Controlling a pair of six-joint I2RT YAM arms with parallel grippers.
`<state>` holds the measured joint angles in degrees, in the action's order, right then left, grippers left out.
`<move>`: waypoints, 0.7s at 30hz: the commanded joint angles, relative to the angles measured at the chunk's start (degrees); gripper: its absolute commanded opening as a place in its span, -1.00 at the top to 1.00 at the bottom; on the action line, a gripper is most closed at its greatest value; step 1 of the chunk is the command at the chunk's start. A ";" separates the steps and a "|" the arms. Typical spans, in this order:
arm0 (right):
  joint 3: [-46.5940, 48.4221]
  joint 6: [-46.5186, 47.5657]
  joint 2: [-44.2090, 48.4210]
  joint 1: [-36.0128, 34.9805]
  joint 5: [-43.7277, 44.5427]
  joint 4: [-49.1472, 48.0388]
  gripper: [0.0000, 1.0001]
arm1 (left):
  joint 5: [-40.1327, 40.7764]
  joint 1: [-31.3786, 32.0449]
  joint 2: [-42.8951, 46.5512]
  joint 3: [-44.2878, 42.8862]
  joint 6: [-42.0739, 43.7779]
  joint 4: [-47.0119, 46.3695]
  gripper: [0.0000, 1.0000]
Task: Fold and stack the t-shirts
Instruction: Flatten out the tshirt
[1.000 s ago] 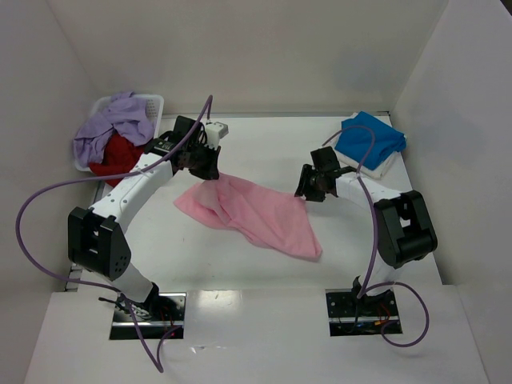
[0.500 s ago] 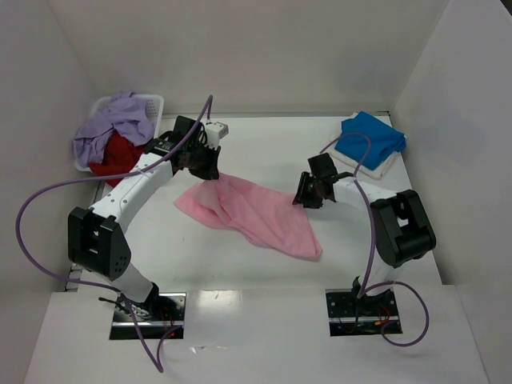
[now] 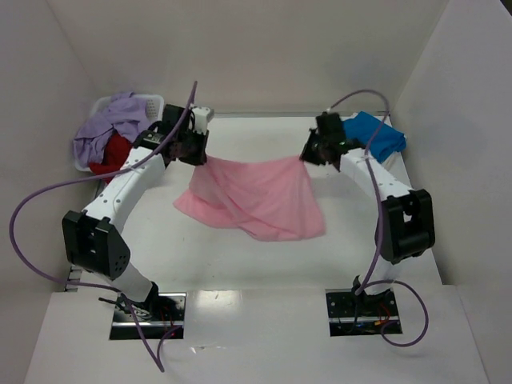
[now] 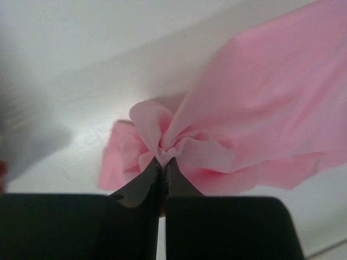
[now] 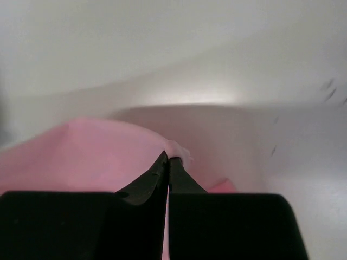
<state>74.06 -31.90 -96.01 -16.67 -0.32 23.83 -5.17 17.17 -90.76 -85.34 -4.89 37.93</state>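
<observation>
Between my left gripper [image 3: 195,154] and right gripper [image 3: 309,155], both clamped on it, hangs the unfolded light pink cloth t-shirt [image 3: 260,196]. The bright blue t-shirt [image 3: 374,138] looks folded beyond my right; the red t-shirt [image 3: 118,157] and lavender t-shirt [image 3: 112,124] wait by my left.

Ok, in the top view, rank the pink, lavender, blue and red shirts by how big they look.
1. pink t-shirt, spread wide.
2. lavender t-shirt.
3. blue t-shirt and red t-shirt: about alike, both partly hidden, so unranked.
</observation>
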 commanded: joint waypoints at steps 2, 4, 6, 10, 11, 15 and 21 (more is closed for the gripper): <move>17.15 1.23 7.94 9.54 -0.29 0.95 1.00 | 4.47 -5.65 6.39 -11.94 -3.72 -5.50 0.99; 24.53 1.23 10.66 12.18 -3.54 0.95 1.00 | 5.68 -6.71 7.70 -15.81 -3.73 -5.50 0.99; 31.11 3.59 13.29 12.89 -3.03 2.44 1.00 | 10.93 -6.71 11.46 -17.49 -2.16 -8.21 0.99; 31.42 4.74 16.63 12.89 -2.23 3.85 1.00 | 13.61 -7.24 16.21 -18.02 -1.36 -10.59 0.99; 30.62 4.74 19.16 12.89 -2.84 2.98 1.00 | 13.61 -7.24 17.10 -18.02 -0.83 -10.60 0.99; 29.91 4.74 22.35 12.89 -4.96 1.74 1.00 | 12.64 -7.24 20.62 -16.88 -0.83 -11.13 0.99; 28.25 5.97 27.09 12.89 -4.17 4.47 1.00 | 10.62 -7.24 24.49 -14.60 -0.30 -9.72 0.99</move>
<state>103.74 -28.93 -71.79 -5.13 -11.22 26.72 0.73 11.55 -68.12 -100.90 -7.55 28.05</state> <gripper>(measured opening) 0.006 0.043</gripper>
